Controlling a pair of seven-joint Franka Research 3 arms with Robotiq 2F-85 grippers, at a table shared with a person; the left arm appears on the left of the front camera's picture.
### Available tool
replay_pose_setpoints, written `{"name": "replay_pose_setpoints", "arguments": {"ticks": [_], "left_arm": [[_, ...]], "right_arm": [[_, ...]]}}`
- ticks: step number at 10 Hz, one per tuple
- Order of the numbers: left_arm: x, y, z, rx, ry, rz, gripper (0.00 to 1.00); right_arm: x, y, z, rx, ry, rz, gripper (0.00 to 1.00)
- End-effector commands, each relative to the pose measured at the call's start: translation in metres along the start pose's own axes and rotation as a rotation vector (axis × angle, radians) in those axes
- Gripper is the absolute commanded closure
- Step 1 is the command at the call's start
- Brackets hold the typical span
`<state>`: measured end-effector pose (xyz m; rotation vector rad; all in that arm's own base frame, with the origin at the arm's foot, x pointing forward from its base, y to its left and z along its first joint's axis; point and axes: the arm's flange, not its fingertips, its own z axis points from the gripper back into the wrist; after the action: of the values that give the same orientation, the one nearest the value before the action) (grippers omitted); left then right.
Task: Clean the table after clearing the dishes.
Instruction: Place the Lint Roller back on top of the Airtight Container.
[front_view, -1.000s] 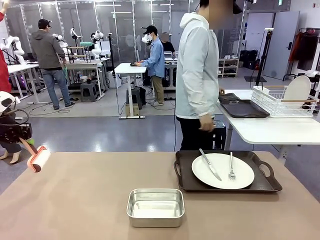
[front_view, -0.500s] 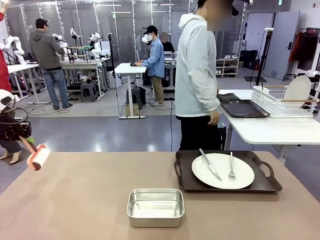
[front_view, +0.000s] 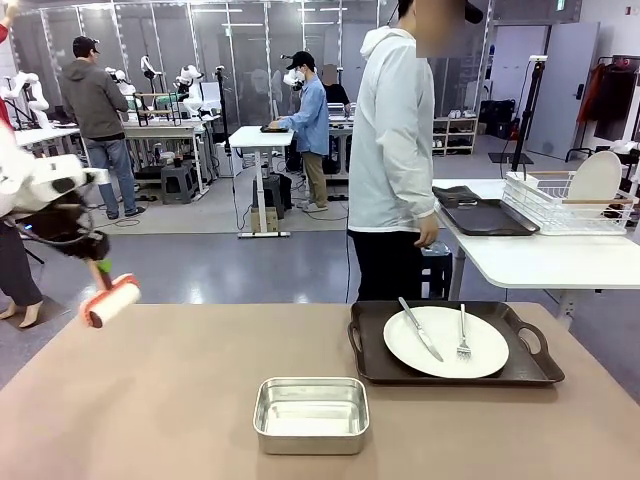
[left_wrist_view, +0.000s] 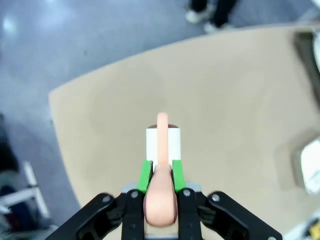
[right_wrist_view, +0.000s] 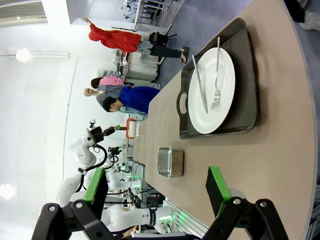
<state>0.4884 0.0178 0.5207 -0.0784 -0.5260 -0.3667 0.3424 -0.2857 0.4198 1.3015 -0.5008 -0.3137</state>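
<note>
The left gripper (front_view: 97, 264), fingers clenched on a lint roller (front_view: 110, 303), had risen and swung inward since a moment earlier, over the bench (front_view: 180, 400) at its 10 o'clock corner. The right gripper (right_wrist_view: 156, 186) stood released. The plate (front_view: 446, 341) lay unmoved on its tray (front_view: 525, 368), 2 o'clock from the pan (front_view: 311, 413).

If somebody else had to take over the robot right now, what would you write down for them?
Left gripper: shut on the roller, held over the table's far left corner.
Right gripper: open, empty.
Dishes: one tray with plate, knife and fork sits on the table's right side; steel pan near the front.
Done: another dark tray lies on the side table beside the person.
Left: clear that tray, then roll the table.
</note>
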Motion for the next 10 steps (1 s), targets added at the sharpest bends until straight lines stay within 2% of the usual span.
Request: {"name": "replay_pose_setpoints", "arguments": {"ticks": [1,2,3,4,5,6,7,10], "left_arm": [[0.006,-0.069,0.025,-0.028,-0.006,-0.313,0.79],[0.009,-0.105,0.025,-0.081,0.014,-0.443,0.79],[0.011,-0.153,0.022,-0.149,0.072,-0.639,0.79],[0.013,-0.179,0.020,-0.220,0.097,-0.733,0.79],[0.016,-0.217,0.016,-0.238,0.141,-0.871,0.79],[0.020,-0.250,0.008,-0.297,0.177,-0.960,0.79],[0.023,-0.281,0.003,-0.341,0.170,-1.044,0.79],[0.031,-0.341,-0.005,-0.470,0.147,-1.167,0.79]], "right_arm": [[-0.002,0.004,0.001,0.007,-0.004,0.000,0.00],[-0.002,0.004,0.001,0.007,-0.004,0.000,0.00],[-0.002,0.004,0.001,0.007,-0.004,0.000,0.00],[-0.002,0.004,0.001,0.007,-0.004,0.000,0.00],[-0.002,0.004,0.001,0.007,-0.004,0.000,0.00],[-0.002,0.004,0.001,0.007,-0.004,0.000,0.00],[-0.002,0.004,0.001,0.007,-0.004,0.000,0.00],[-0.002,0.004,0.001,0.007,-0.004,0.000,0.00]]}}
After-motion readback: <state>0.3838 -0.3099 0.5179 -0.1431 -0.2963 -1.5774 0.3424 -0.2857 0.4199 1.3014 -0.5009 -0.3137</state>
